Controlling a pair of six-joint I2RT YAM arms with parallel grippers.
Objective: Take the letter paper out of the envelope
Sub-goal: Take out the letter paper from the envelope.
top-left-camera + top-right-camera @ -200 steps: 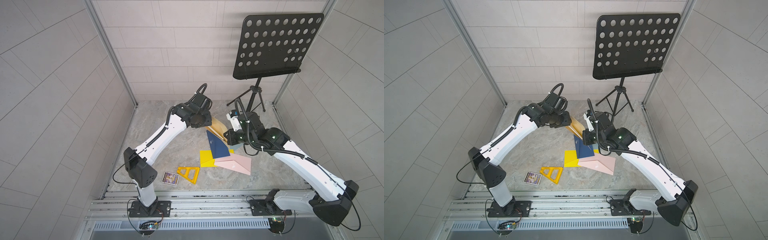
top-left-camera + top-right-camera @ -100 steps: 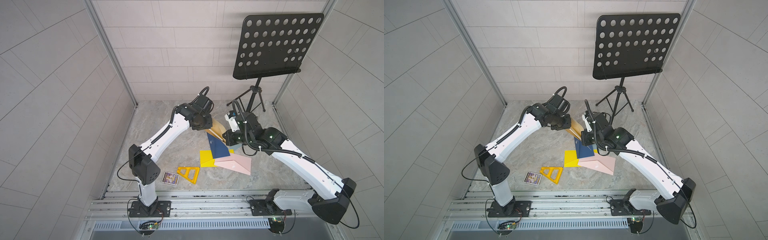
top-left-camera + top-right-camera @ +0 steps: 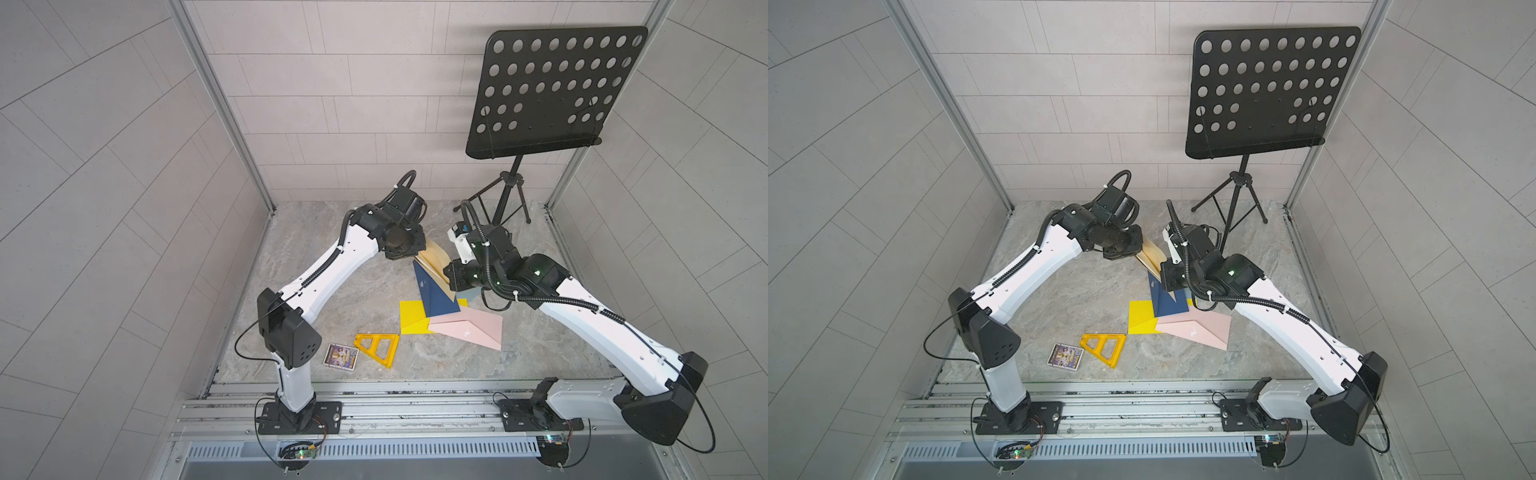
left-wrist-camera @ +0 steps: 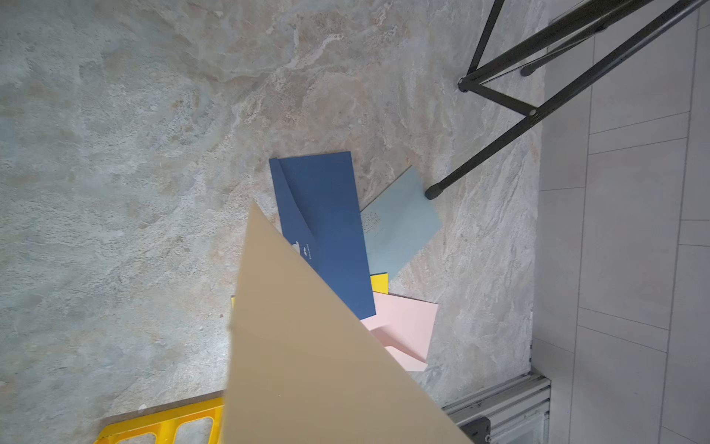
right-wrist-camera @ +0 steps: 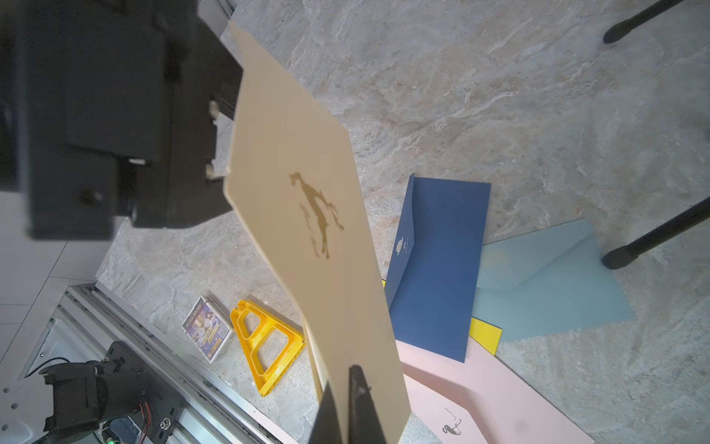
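Envelope aloft — left claw and right claw both clamped on it.

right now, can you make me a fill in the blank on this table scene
1. The right gripper is shut on the ___ envelope.
2. The triangle beside the card pack is ___.
3. Of the envelopes lying flat, the ___ one is nearest the rail.
Missing words: tan, yellow, pink.
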